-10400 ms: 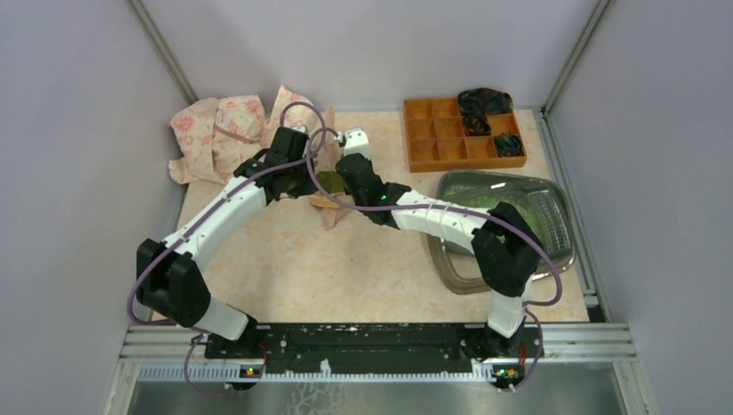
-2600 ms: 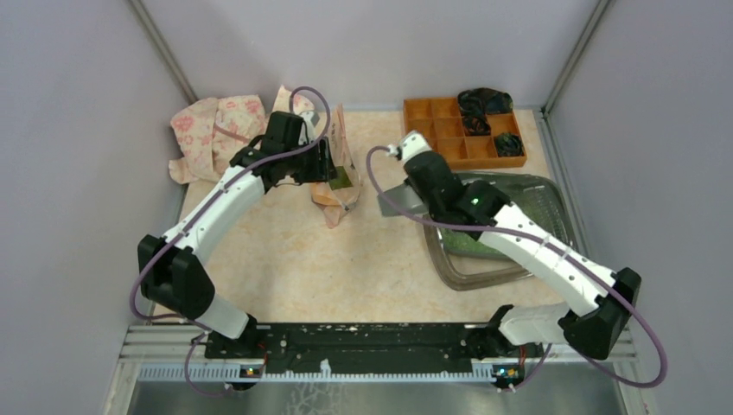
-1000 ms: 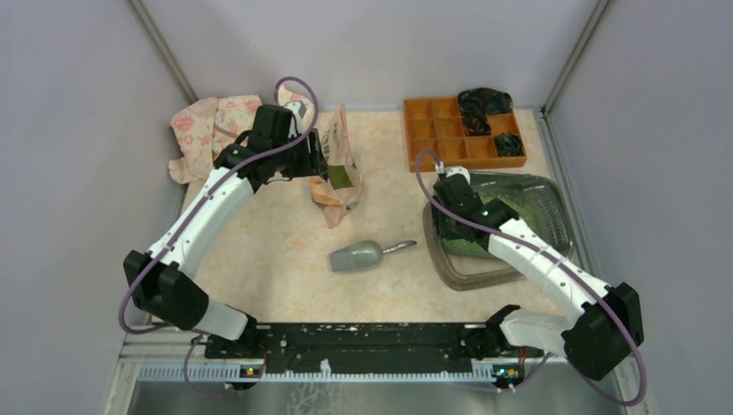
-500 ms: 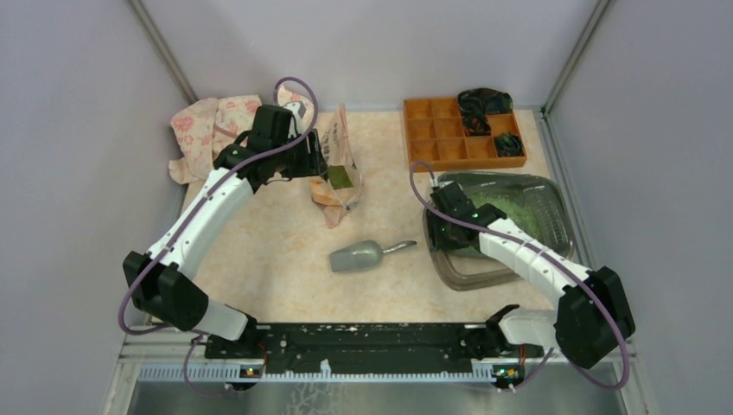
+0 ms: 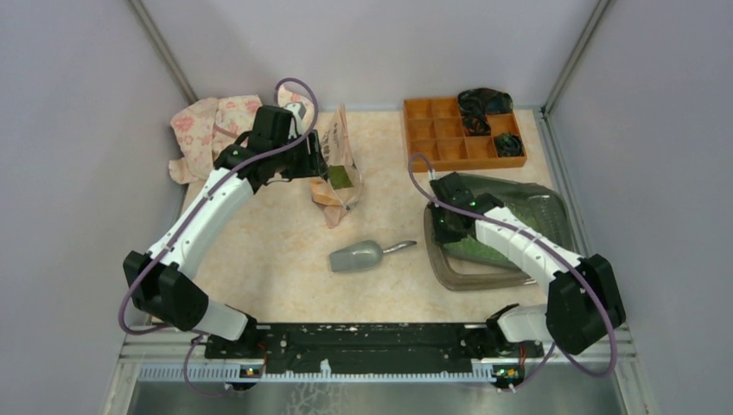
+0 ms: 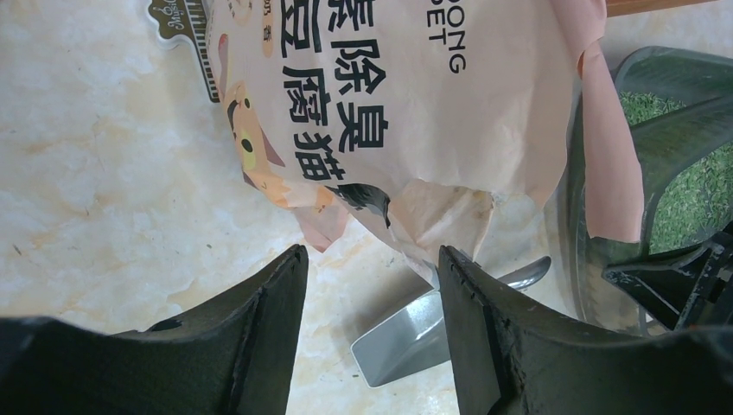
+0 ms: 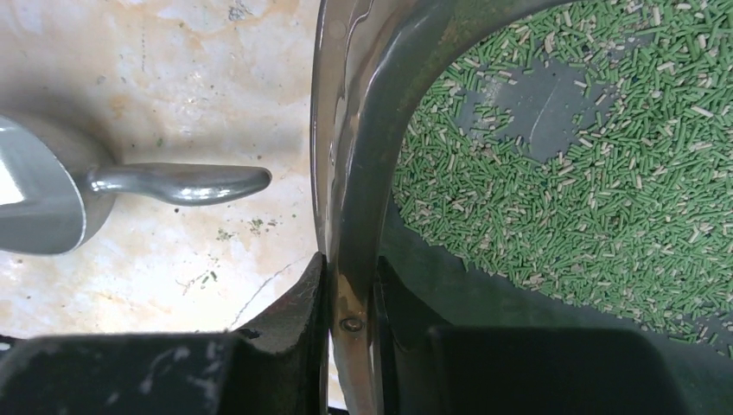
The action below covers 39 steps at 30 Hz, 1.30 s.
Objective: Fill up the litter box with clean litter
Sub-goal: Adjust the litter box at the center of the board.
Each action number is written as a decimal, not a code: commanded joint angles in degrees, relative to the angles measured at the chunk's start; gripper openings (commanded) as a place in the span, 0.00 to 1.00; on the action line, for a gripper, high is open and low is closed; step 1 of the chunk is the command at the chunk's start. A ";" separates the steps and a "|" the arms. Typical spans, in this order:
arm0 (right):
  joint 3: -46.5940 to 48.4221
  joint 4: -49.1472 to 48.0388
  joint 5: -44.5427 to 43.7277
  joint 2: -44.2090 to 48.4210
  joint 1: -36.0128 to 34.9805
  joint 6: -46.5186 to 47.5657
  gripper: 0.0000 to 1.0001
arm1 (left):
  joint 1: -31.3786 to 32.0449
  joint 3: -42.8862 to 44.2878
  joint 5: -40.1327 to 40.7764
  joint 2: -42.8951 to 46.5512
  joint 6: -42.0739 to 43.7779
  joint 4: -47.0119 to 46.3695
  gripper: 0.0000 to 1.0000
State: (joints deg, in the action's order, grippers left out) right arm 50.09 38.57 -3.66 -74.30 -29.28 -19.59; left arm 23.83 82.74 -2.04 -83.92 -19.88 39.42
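Note:
The litter box (image 5: pixel 481 280), a dark grey-green tray, sits at the right of the table. Clean litter (image 5: pixel 486 251), green granules, partly covers its floor (image 7: pixel 596 164). My right gripper (image 5: pixel 442 228) is at the box's left rim. In the right wrist view its jaws (image 7: pixel 350 262) are pressed shut on that rim (image 7: pixel 363 130). My left gripper (image 5: pixel 321 164) stands open beside the pink printed bag (image 5: pixel 341 160). In the left wrist view (image 6: pixel 372 252) only the table and the scoop show between its fingers; the bag (image 6: pixel 406 95) lies beyond the tips.
A grey scoop (image 5: pixel 356 257) lies on the table between bag and box, its handle towards the box (image 7: pixel 173 183). An orange compartment tray (image 5: pixel 462 131) stands at the back right. Crumpled pink bags (image 5: pixel 216 130) lie at the back left.
My right gripper has moved across and down to the box's left rim and closed on it. The left gripper has opened and risen a little, and the scoop now lies on the table.

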 commanded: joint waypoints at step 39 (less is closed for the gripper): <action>22.17 9.52 15.58 -10.65 10.11 1.31 0.00 | -0.31 -1.97 -0.23 4.03 -0.26 -1.14 0.64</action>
State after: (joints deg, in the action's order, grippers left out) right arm 66.81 48.16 11.86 -84.27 -20.10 -15.94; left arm 23.83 80.84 -2.13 -81.67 -19.90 38.96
